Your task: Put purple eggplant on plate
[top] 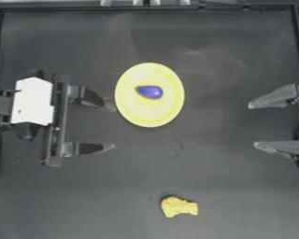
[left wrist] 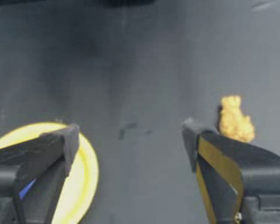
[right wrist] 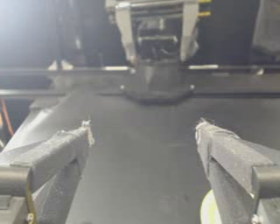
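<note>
Top view: purple eggplant [top: 150,91] sits on the plate [top: 149,115], job looks done; left gripper [top: 108,125] and right gripper [top: 253,126] both spread wide, empty.

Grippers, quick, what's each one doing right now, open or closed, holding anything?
Left gripper: open, holding nothing, just left of the plate.
Right gripper: open, holding nothing, drawn back at the table's right edge.
</note>
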Controlling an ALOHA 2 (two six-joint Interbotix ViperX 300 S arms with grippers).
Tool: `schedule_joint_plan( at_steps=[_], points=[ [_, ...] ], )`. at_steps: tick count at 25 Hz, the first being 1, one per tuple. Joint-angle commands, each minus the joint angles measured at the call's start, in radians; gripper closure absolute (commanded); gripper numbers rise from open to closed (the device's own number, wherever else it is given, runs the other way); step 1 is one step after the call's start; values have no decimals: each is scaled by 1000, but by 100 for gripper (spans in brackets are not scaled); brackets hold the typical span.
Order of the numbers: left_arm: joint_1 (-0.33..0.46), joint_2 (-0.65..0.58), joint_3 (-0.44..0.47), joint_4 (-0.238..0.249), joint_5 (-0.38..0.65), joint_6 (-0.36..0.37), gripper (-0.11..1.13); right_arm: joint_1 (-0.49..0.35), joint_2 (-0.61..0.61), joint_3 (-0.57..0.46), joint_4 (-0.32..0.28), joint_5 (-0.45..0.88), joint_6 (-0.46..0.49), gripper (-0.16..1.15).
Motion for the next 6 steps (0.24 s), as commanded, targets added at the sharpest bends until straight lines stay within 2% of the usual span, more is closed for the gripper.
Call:
schedule_joint_plan(
  at_steps=[1, 6],
  points=[
    [0, -72, 28, -6, -41, -15, 3, 2, 3, -9, 9, -5, -2, -2],
    [-9, -147, 100, -6, -69, -32, 3, 0, 3, -9, 9, -5, -2, -2]
  ],
)
